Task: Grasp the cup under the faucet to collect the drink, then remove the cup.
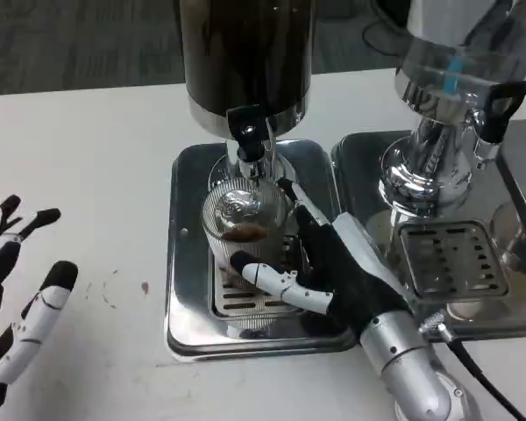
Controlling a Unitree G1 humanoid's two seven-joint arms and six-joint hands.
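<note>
Open around the ribbed glass cup point(244, 230) under the dispenser's faucet point(251, 140), the right hand point(333, 267) is not yet gripping it; the left hand point(17, 303) is idling open above the bench point(88, 175).

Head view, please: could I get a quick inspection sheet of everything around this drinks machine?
Surface: white table, faint marks near the left robot hand.
Job's things: ribbed clear cup stands on the drip tray under the faucet of the dark dispenser; a little brown drink inside.
Clutter: second dispenser on its own tray to the right.
Robot hands: right robot hand is open around the cup; left robot hand is open above the table, holding nothing.
Cables: black cable by the right forearm.
Surroundings: grey carpet beyond the table.
</note>
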